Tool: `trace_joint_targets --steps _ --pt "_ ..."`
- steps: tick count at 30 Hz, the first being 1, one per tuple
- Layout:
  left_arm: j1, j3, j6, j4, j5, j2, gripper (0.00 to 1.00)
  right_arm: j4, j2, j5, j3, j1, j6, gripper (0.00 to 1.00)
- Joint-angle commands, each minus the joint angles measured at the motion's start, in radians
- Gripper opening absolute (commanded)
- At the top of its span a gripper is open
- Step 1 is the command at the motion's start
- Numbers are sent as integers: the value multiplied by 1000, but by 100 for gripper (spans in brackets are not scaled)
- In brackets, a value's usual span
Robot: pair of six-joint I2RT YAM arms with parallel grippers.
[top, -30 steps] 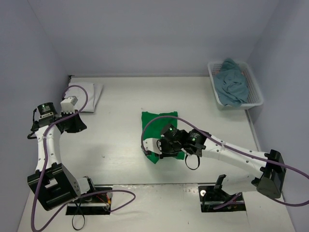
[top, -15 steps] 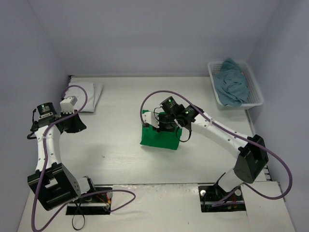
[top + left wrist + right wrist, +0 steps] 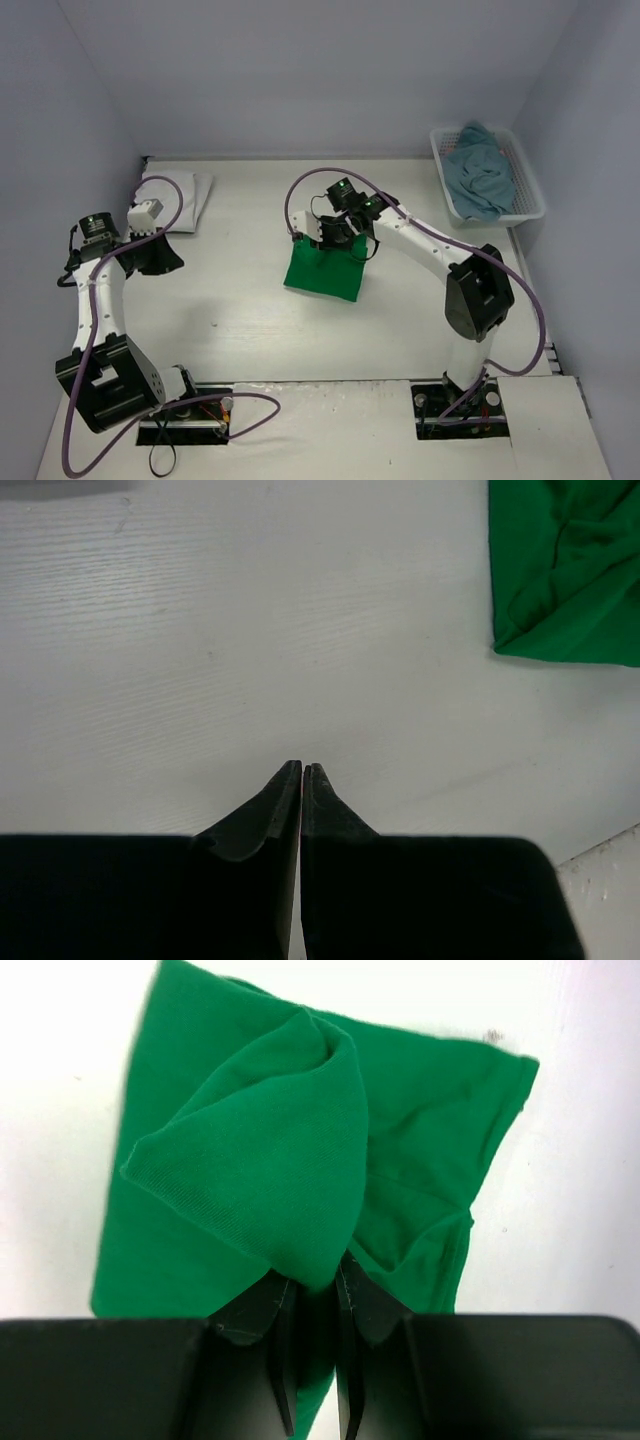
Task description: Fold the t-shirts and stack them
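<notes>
The right gripper (image 3: 310,1282), pinching a fold of the green t-shirt (image 3: 322,276), has carried it from the near edge toward the far one, so the shirt is nearly folded in half in the middle of the counter (image 3: 230,300). The left gripper (image 3: 302,770) stays closed and empty.

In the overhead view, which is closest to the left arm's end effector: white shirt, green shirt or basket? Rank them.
1. White t-shirt, back-left, just beyond the left end effector.
2. Green t-shirt, mid-table, to its right.
3. Basket, far right corner.
</notes>
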Motion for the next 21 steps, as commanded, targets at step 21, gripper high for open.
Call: trace_joint_targets --steps 21 --pt "-620 160 115 288 -42 265 0 17 180 -76 268 -160 -88 0"
